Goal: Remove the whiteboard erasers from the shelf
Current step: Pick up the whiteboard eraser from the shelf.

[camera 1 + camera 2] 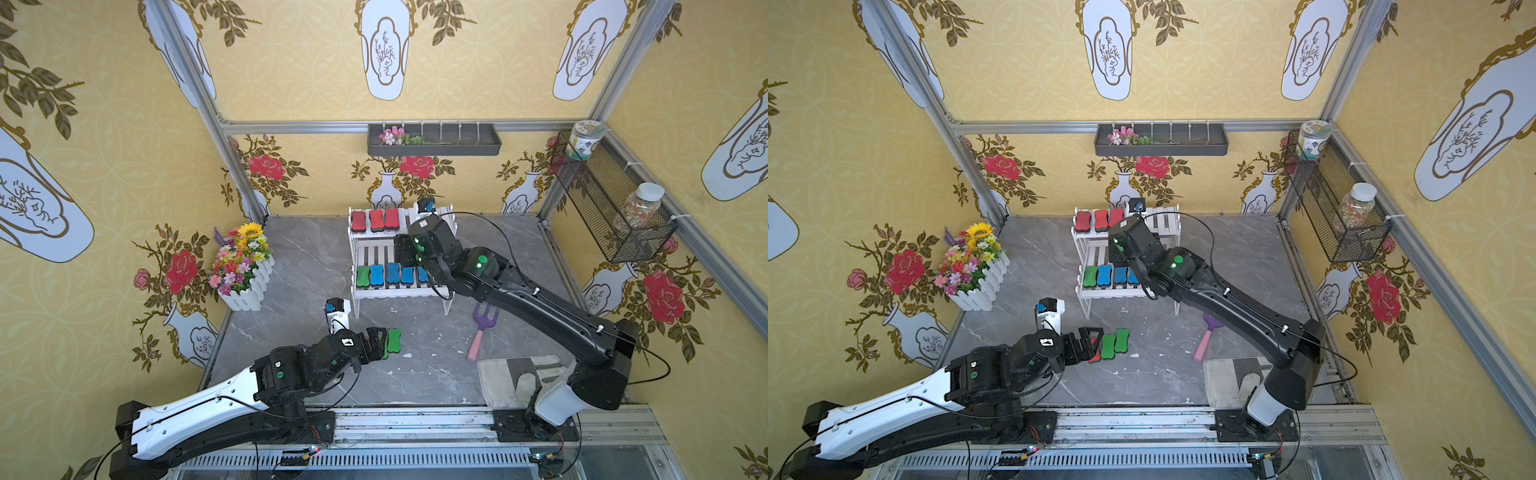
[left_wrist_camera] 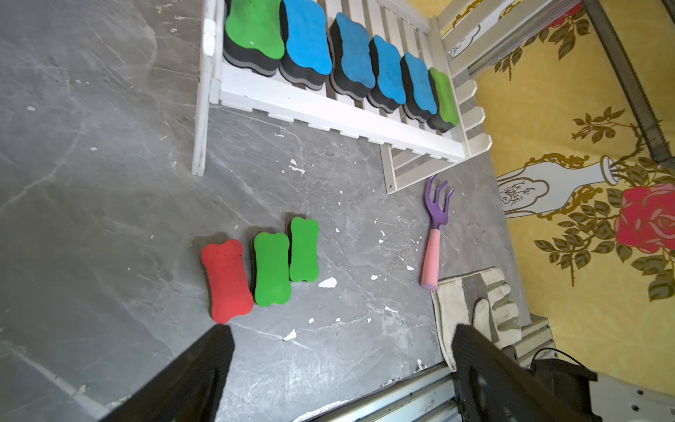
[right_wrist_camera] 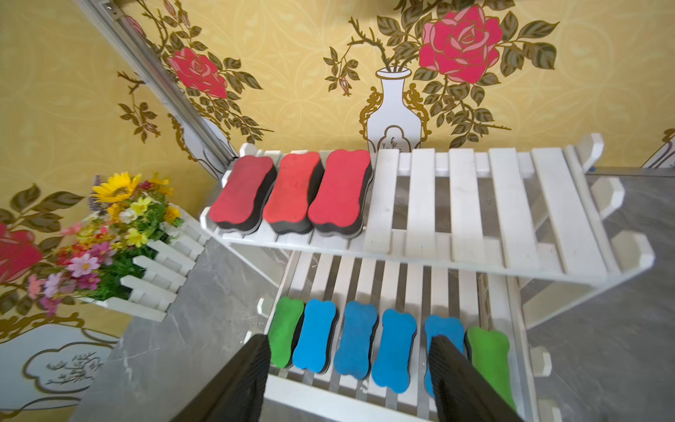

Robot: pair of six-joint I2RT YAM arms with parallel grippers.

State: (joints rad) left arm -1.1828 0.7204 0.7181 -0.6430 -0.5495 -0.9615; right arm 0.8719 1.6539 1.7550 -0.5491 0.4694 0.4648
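1. Left pincer (image 2: 339, 334) wide, empty, over desk (image 2: 109, 182); three erasers (image 2: 272, 268) lie there, off the shelf (image 3: 511, 212).
2. Right pincer (image 3: 349, 339) spread, empty, above six erasers (image 3: 356, 339) on lower tier.
3. Upper tier: three red erasers (image 3: 292, 192). Nine to go.

quick headcount, twelve bone-shaped foam whiteboard erasers (image 3: 330, 192) total: three red-topped erasers (image 3: 288, 193) on the top tier of the one white slatted wooden shelf (image 3: 511, 204), four blue-topped erasers (image 3: 356, 339) plus two green-topped erasers (image 3: 286, 330) on its lower tier, and one red eraser (image 2: 226, 281) with two green erasers (image 2: 272, 268) on the grey worktop (image 2: 109, 182).
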